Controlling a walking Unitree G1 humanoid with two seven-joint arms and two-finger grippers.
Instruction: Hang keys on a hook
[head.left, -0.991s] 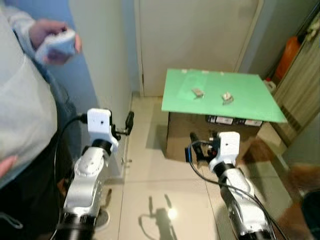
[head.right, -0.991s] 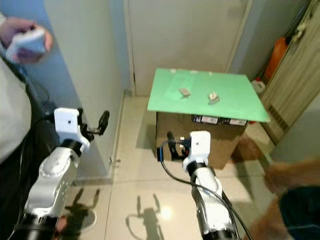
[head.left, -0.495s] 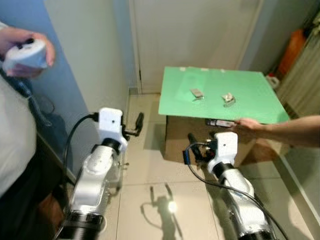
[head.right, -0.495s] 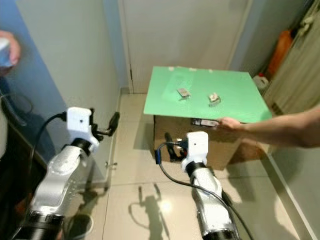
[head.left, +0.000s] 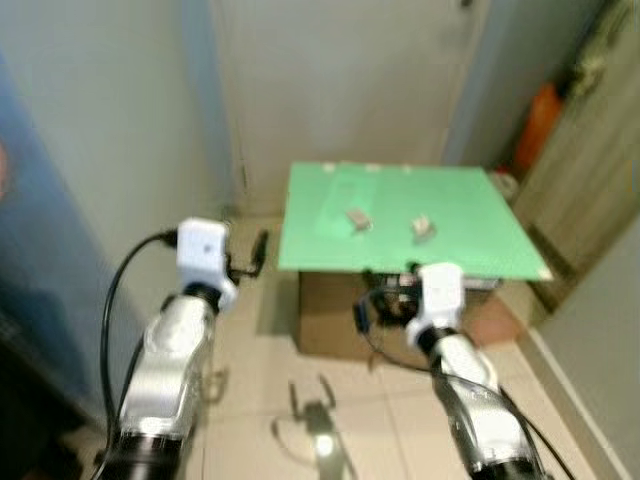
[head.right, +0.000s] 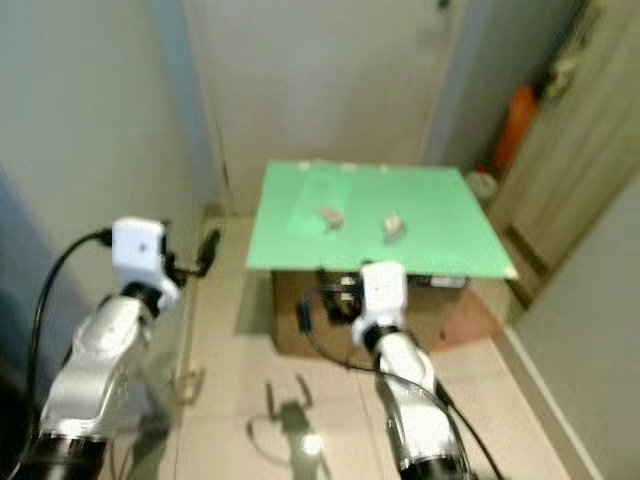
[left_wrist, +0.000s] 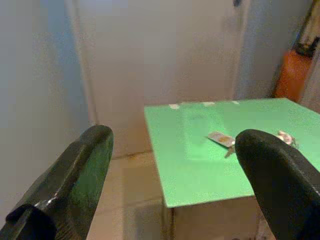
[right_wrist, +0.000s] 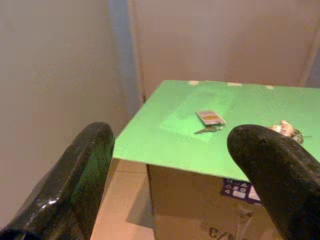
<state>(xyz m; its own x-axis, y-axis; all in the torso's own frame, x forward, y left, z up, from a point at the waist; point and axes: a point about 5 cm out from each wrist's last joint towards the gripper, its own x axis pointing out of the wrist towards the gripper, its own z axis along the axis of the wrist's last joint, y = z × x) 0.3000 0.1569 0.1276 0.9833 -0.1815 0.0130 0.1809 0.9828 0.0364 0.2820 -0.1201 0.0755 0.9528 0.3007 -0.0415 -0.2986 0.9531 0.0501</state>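
The task is barely begun — both pincers hold nothing. The left gripper and the right gripper are raised ahead of the robot, each with its two black fingers spread wide apart. Beyond and between the right gripper's fingers lies the green board resting on a cardboard box; on the board sit a key with a flat tag and, farther toward the right arm's side, a second small bunch of keys. Both sets are well apart from either pincer, ahead of the fingertips and untouched. Left to do, by this reading: approach, grasp a set, carry it to a hook. No hook can be made out — the head views are blurred, and a small dark fitting high on the door is cut off at the frame edge and cannot be identified.
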